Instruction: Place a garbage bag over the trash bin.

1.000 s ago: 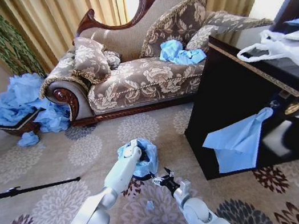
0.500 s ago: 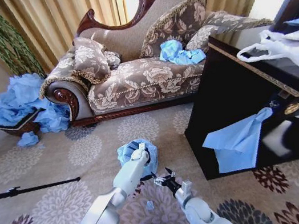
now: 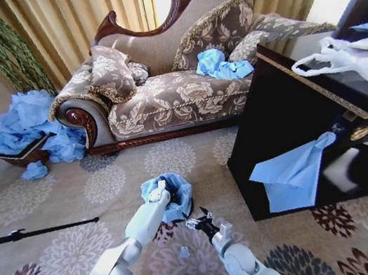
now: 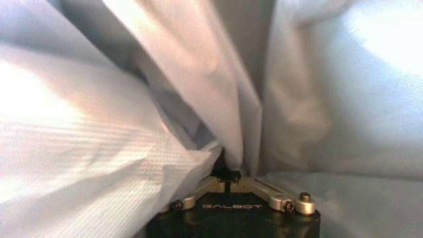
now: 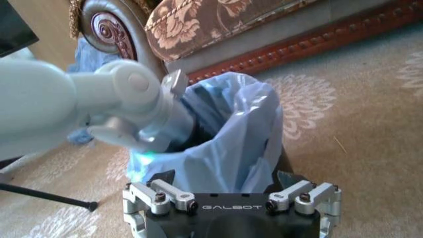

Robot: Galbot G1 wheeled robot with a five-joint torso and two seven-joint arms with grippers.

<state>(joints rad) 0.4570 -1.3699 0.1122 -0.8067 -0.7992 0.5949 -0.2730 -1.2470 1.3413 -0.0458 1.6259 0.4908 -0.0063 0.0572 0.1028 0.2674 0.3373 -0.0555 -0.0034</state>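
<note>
- Head view: the garbage bag [image 3: 175,194] is draped over the trash bin [image 3: 166,227], which stands on the patterned carpet [image 3: 52,196] in front of the sofa [image 3: 173,75]. Only a dark sliver of the bin shows under the blue plastic. The left arm reaches down into the bag's open mouth, so the left hand [image 3: 158,193] sits at the rim and is buried in plastic. The right hand [image 3: 200,221] hovers just beside the bin on the near side, its fingers spread and holding nothing. A heap of blue bags [image 3: 29,129] lies by the sofa's end, more blue bags [image 3: 219,64] lie on the seat, and a flat blue bag [image 3: 291,170] hangs against the dark cabinet [image 3: 289,126]. A white plastic bag [image 3: 355,57] rests on the cabinet's top surface.
- Left wrist view: the left hand [image 4: 228,171] is deep among folds of the garbage bag [image 4: 99,148]; its fingertips meet, pinching a fold of the pale blue film between them.
- Right wrist view: the right hand [image 5: 231,193] is near the garbage bag [image 5: 228,139], with its jaws apart and empty. The bag lines the trash bin [image 5: 283,158], whose black side shows at the edge, and the left arm plunges into the opening. The sofa [image 5: 218,20] stands behind.
</note>
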